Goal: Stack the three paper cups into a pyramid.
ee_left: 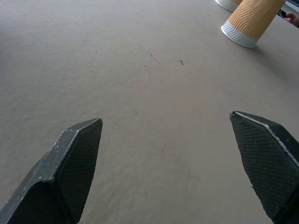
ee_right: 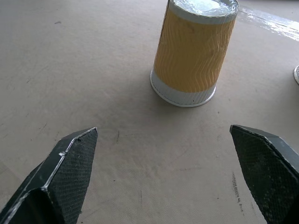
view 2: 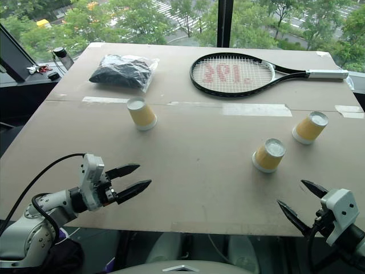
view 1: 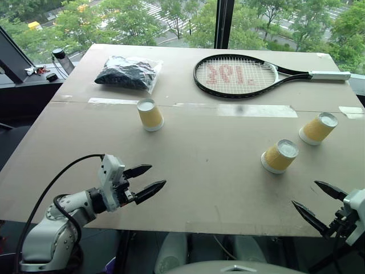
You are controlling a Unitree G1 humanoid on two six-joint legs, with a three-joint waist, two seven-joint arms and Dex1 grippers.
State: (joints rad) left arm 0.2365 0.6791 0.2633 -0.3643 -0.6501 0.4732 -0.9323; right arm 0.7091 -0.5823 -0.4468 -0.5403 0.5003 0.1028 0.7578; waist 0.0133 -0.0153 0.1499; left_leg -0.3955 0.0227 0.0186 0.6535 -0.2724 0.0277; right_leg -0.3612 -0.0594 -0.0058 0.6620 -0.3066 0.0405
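The left gripper (view 1: 146, 181) sits at the lower left of the head view with its two black fingers spread apart and nothing between them, hovering over bare table near the front edge. The right gripper (view 1: 319, 204) is at the lower right corner, likewise released, its fingers splayed wide and empty. Between the right gripper's fingers, its wrist view looks at a paper cup (ee_right: 194, 51) standing upside down, white base up, apart from the fingertips. The three paper cups all stand inverted and well apart from one another on the table (view 1: 199, 171): the left cup (view 1: 150, 114) just left of centre in the frame, the middle cup (view 1: 279, 156) right of centre, and the right cup (view 1: 318, 128) nearer the right edge, a little farther back. No cup touches another, so the pyramid is not yet built. Beyond the cups, strips of clear tape (view 1: 251, 110) run across the seam of the tabletop. In the upper part of the frame lies a tennis racket (view 1: 235, 75) with a black frame and white grip; its strings carry a red mark that cannot be read. To the upper left of it lies a clear plastic bag (view 1: 128, 73) holding something dark. Nothing stands between either gripper and the cups. Behind the table a window shows green trees.
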